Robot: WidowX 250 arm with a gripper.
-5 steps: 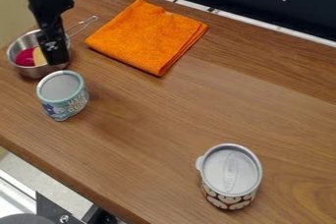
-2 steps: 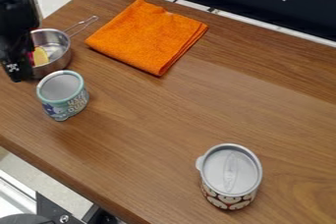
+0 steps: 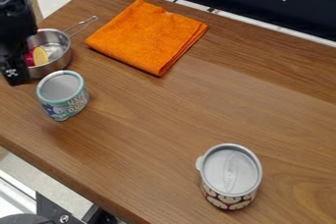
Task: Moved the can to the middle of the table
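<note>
Camera view: the can (image 3: 64, 102) stands on the bench (image 3: 151, 129), just beside the pan (image 3: 63, 61), off the middle. The pincer (image 3: 15, 76) hangs by the pan; you cannot tell whether it is open or closed. Risk: a low approach could clip the pan and jolt the yellow piece (image 3: 41, 56); an off-centre grip could tip the can. The cloth (image 3: 148, 36) and lidded cup (image 3: 230, 174) lie well to the right of your route.
</note>
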